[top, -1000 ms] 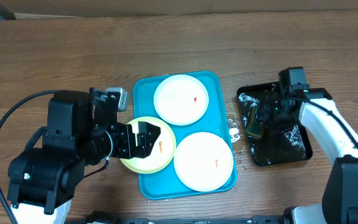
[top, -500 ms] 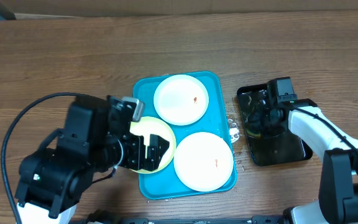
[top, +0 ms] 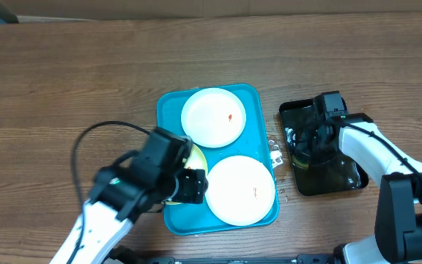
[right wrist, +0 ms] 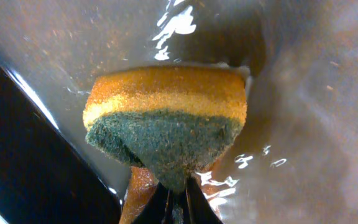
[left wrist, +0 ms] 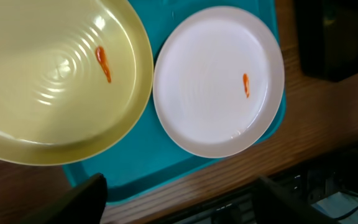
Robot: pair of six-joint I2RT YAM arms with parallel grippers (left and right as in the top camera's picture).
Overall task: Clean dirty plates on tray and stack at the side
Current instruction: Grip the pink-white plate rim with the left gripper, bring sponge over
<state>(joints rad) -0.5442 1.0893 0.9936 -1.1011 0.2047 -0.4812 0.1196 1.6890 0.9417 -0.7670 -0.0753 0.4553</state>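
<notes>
A large blue tray [top: 171, 103] lies in the middle of a wooden counter [top: 86, 66] and holds three round plates. A white plate [top: 213, 117] fills the tray's far end, and a second white plate [top: 240, 189] fills its near right corner. Each has a small red-orange smear near the centre. The pale yellow plate [top: 196, 155] sits at the tray's near left. From overhead only a sliver of it shows, because the left arm covers the rest.

The left wrist view shows the yellow plate more fully, with its own orange streak, its rim beside the near white plate and reaching past the tray's edge. The left gripper [top: 189, 185] hangs above this corner of the tray. Its fingers [left wrist: 86, 199] are blurred dark shapes at the bottom of the wrist view, spread wide with nothing between them.

Just right of the blue tray is a smaller glossy black tray [top: 328, 176], wet and full of glare. The right gripper [right wrist: 178, 196] is inside it, fingers pinched together on the green scrubbing face of an orange sponge [right wrist: 166, 118]. Tiny pale glints [top: 275, 154] lie on the counter between the two trays, too small to identify.
</notes>
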